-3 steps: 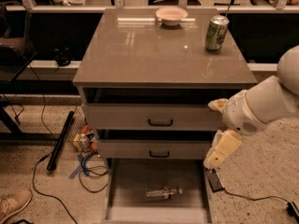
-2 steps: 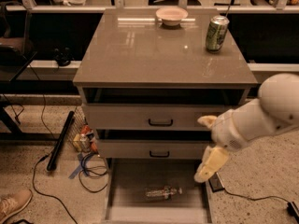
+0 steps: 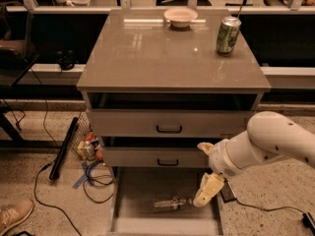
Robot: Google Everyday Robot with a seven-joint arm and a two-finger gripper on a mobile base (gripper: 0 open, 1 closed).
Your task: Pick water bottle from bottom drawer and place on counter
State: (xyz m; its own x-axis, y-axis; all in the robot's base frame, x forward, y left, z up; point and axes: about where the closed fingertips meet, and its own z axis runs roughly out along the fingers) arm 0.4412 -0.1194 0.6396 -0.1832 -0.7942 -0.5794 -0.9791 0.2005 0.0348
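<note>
bottle vs jaws: the bottle point(image 3: 170, 202) is seen below the gripper point(image 3: 202, 174) and off to the left in view, outside the gap between the jaws. its cap end lies just beside the tip of the lower finger point(image 3: 207, 188); whether they touch cannot be told.
jaws: held spread apart with nothing gripped. one finger is raised by the middle drawer front, the other hangs down over the drawer.
bottle place: laid on its side on the floor of the pulled-out drawer point(image 3: 133, 215), set crosswise, cap end toward the jaws.
bottle look: small, clear and crinkled, with a darker label band around its middle.
counter point(image 3: 147, 58): well above the jaws; a can point(image 3: 228, 35) is set near its right edge and a bowl point(image 3: 180, 17) near its far edge.
change: the gripper has been brought lower and further left than in the earlier frame, so the lower finger is now down beside the cap. the bottle has not been moved.
</note>
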